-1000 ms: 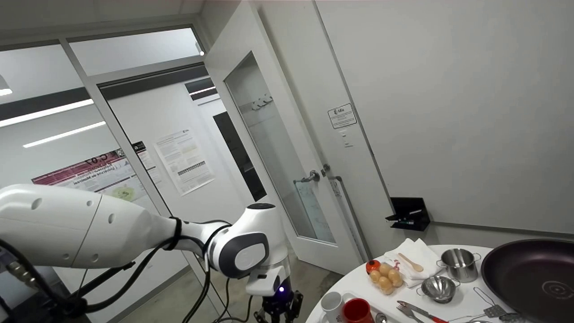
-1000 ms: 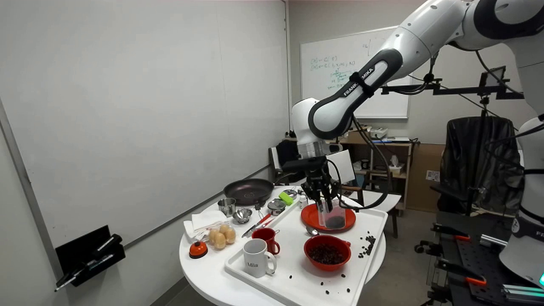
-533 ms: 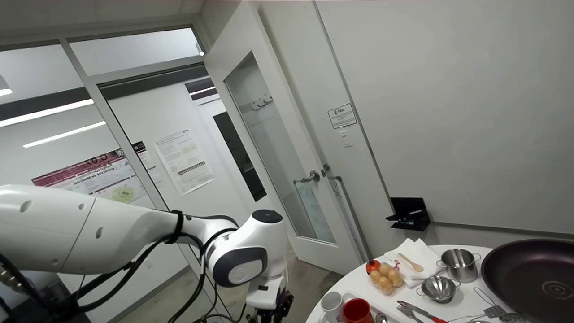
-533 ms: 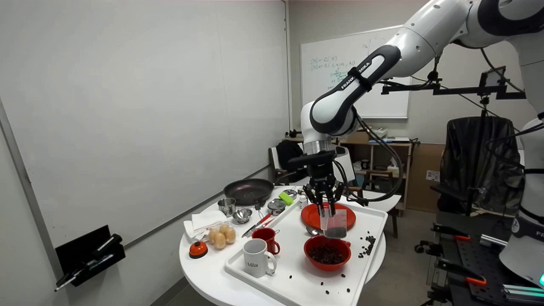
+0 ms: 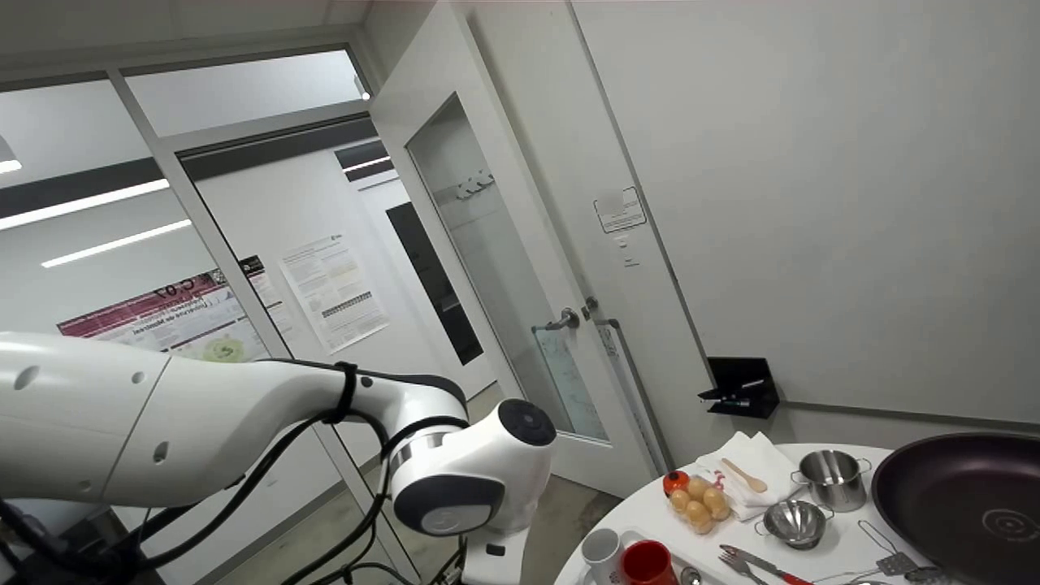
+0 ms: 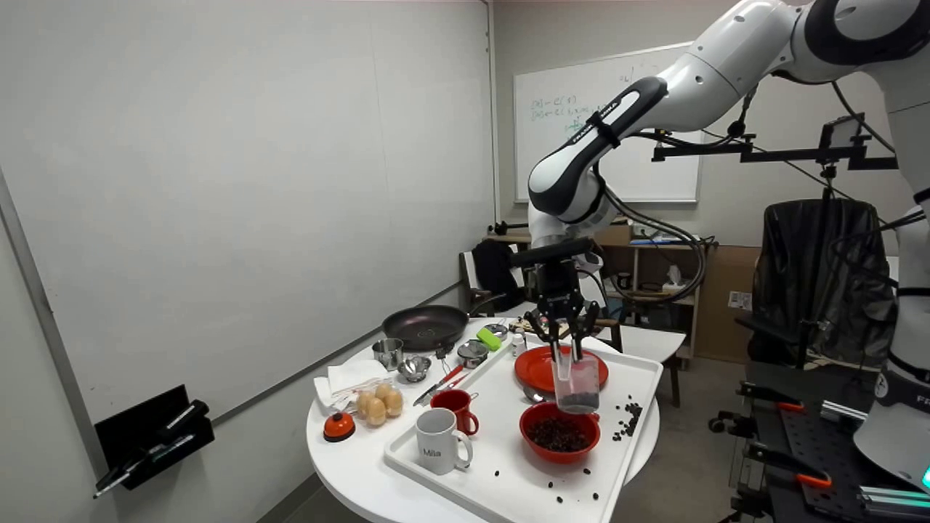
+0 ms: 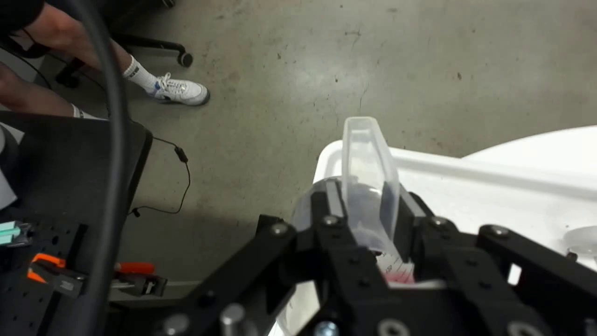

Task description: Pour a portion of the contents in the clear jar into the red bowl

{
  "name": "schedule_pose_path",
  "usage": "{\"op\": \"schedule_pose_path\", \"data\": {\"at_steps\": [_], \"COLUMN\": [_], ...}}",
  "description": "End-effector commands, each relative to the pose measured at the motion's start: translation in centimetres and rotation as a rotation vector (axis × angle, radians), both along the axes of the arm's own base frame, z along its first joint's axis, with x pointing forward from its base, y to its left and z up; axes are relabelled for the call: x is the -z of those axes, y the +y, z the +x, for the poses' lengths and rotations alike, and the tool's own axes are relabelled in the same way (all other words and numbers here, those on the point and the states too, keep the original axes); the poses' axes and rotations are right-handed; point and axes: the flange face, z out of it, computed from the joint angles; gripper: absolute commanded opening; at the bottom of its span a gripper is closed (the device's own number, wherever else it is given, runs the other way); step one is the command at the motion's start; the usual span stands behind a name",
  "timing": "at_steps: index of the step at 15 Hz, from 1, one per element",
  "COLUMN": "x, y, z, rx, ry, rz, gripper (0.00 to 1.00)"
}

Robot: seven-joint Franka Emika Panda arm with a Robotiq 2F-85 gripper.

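Gripper [image 6: 567,354] pinching the clear jar [image 6: 581,379] by its handle [image 7: 367,151], and the wrist view shows it nicely, one finger on either side of that pale grip! The jar hangs close to upright, a dark layer of contents [image 6: 579,399] lying at the bottom. And look at its base, overlapping the far rim of the red bowl [image 6: 559,455] in an exterior view; whether it is directly over the bowl or just behind it, I cannot tell. The bowl stands on the white tray [image 6: 501,436] with a heap of dark beans [image 6: 556,434] inside, and beyond the jar lies the red plate [image 6: 534,372], a spoon [image 6: 532,394] near its edge. Loose beans [image 6: 632,417] lie scattered along the tray's side, a few more in front of the bowl. Over to the white mug [image 6: 438,444] and the red mug [image 6: 452,407], side by side in both exterior views! Past the tray, on the surface [image 6: 349,465], brown eggs [image 6: 378,408] cluster together, and the large dark pan [image 6: 425,327] sits well apart from them at the back
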Motion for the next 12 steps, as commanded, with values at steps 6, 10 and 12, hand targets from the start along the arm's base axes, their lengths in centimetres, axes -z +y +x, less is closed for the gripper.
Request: {"op": "schedule_pose_path", "data": {"at_steps": [6, 10, 12], "x": [-0.9, -1.2, -1.3], "y": [-3.2, -3.4, -3.4], "z": [-1.0, -1.6, -1.8], "rx": [-0.052, -0.064, -0.058], "ry": [-0.058, -0.035, -0.025], "rz": [0.346, 0.445, 0.476], "gripper": [0.09, 0.09, 0.09]}}
